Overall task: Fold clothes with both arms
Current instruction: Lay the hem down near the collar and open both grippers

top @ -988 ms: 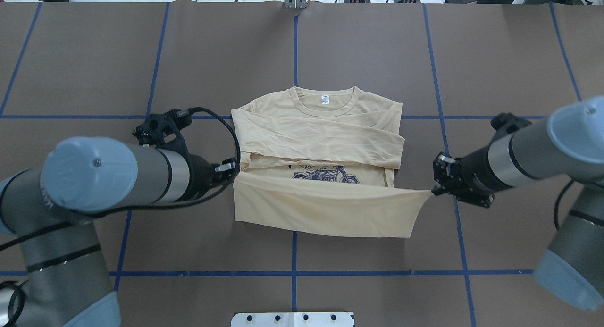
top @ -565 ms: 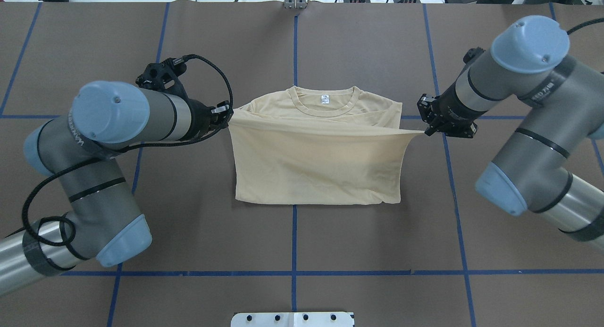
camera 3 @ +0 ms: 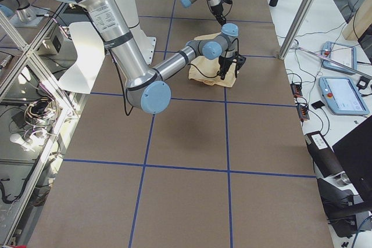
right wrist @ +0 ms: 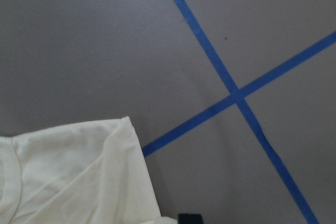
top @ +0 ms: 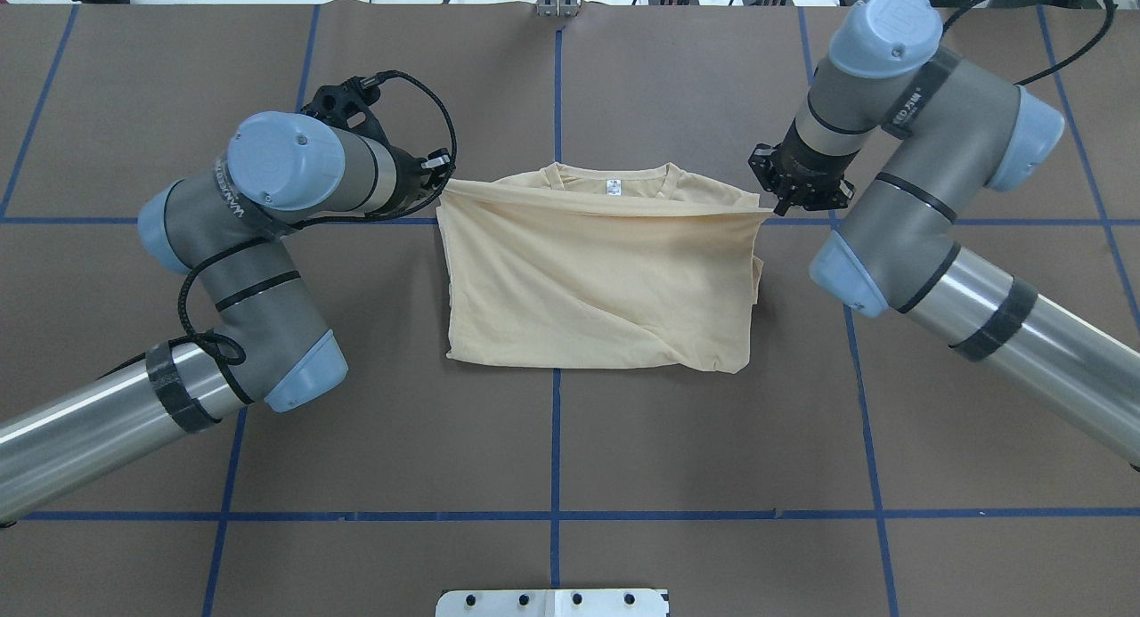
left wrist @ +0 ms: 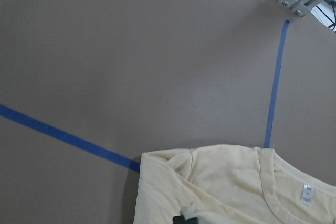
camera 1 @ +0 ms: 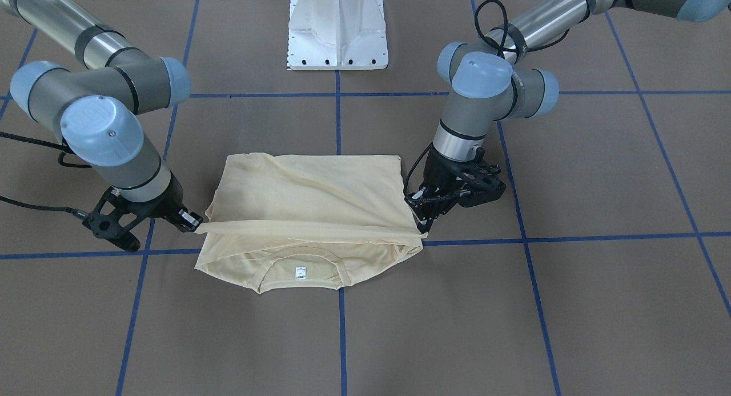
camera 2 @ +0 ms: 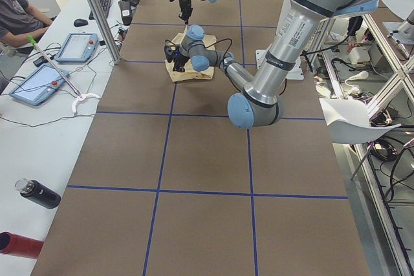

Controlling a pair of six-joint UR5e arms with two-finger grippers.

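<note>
"Cream cloth in both grips?"

"Yes. The left gripper (top: 439, 183) is pinched onto a corner of the shirt (top: 597, 288), on its turned-over layer. That corner sits at ten o'clock of the garment in the overhead view. The right gripper (top: 775, 206) is clamped on the matching corner at two o'clock."

"And between them?"

"That edge is pulled into a taut band across the chest, just below the collar (top: 554, 176). From the front it hangs slightly off the layer beneath. The label (top: 613, 187) shows at twelve o'clock, beyond the band."

"Where does the shirt lie?"

"It is mid-table, folded to a rough rectangle on the brown table (top: 712, 439), with its six o'clock edge across a blue tape line (top: 555, 457)."

"The arms?"

"The left arm (top: 258, 279) reaches in from eight o'clock and the right arm (top: 908, 234) from four o'clock, both with bent elbows."
</note>
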